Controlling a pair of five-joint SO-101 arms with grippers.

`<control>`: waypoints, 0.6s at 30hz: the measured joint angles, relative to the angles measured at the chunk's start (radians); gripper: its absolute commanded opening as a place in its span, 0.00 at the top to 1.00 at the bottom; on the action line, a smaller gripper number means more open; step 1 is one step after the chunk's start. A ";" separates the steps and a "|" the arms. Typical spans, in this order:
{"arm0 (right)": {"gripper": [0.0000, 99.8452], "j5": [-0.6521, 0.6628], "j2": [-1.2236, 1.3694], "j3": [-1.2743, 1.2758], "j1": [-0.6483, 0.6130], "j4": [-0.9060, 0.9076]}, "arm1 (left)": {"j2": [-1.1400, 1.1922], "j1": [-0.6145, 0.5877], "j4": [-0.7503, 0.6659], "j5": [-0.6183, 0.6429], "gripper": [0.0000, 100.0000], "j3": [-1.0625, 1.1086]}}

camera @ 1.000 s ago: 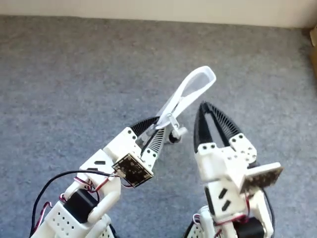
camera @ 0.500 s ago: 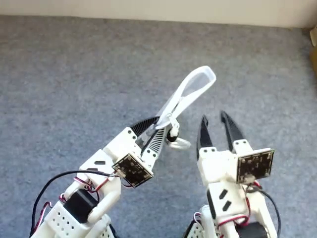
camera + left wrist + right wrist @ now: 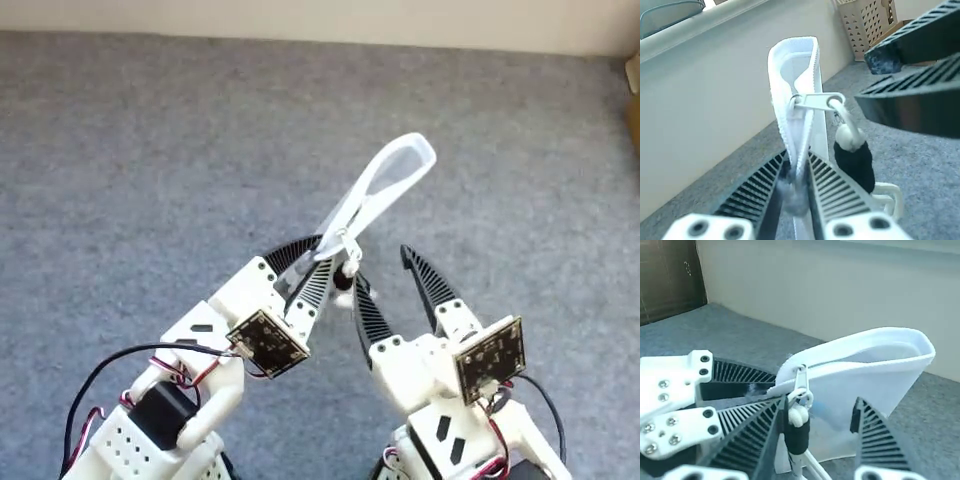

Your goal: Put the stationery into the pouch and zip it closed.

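White fabric, the pouch stands tilted above the grey carpeted surface, its lower end clamped tight in the left gripper. From overhead, the right gripper waits just beside it with its jaws spread apart. The right wrist camera adds what the overhead hides: the zipper pull and its black tassel hang close against one finger. The left wrist camera shows the zipper teeth parted above the slider.
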 measured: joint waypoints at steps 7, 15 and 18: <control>0.81 0.000 0.002 0.124 -0.084 -0.150 | 0.000 0.000 0.000 0.000 0.99 0.000; 0.87 0.000 0.003 0.160 -0.089 -0.189 | 0.000 0.000 0.000 0.000 0.99 0.000; 0.94 0.000 0.003 0.160 -0.066 -0.189 | 0.000 0.000 0.000 0.000 0.99 0.000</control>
